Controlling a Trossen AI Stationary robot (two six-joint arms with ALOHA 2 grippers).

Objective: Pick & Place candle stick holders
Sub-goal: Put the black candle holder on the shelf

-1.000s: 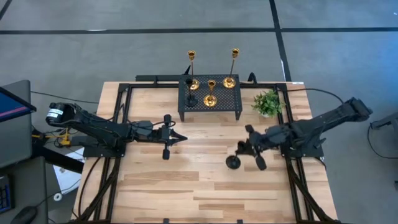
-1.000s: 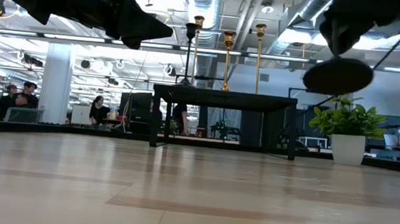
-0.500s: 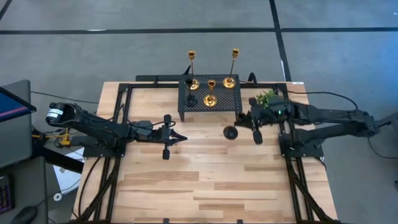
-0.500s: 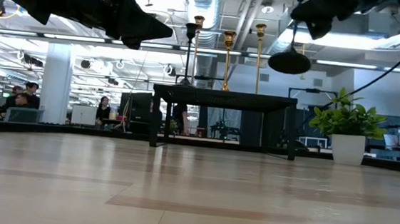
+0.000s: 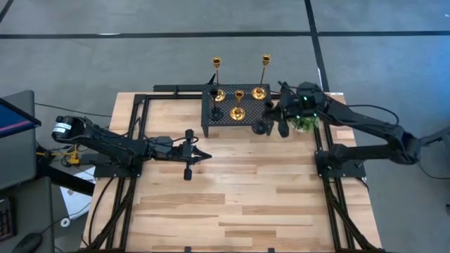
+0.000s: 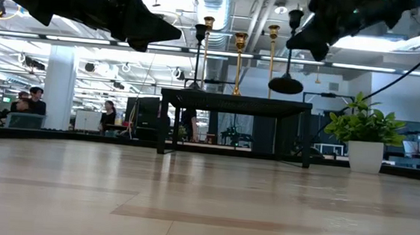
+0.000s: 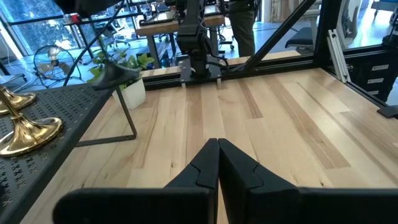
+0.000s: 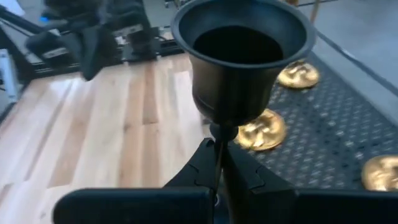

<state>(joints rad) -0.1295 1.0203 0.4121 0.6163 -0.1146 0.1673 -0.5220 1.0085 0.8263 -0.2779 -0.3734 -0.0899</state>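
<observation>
**Fifth holder nearly home**

Carrying the last black candle stick holder point(image 8: 239, 56) in the right tool point(image 5: 273, 118), clenched on its thin stem just under the cup, with the round foot hanging over the right end of the black mesh rack point(image 5: 261, 112) and, judging by the low view, not yet touching the mesh. Counting four holders already standing on that rack: two tall gold ones point(image 5: 265, 62) along the back edge, a shorter gold one point(image 5: 238, 105) in the middle, and the other black holder point(image 5: 215, 104) at the left end. Seeing none lying on the bare desk point(image 5: 232, 197), so judging the job close to finished. Remaining, most likely: lowering the foot squarely onto the open patch of mesh beside the gold bases, releasing, and pulling clear without brushing the small green plant point(image 5: 304, 121) just beside the rack. Resting idle over the left half of the desk, the left tool point(image 5: 200, 155), fingertips pressed together and grasping nothing.
</observation>
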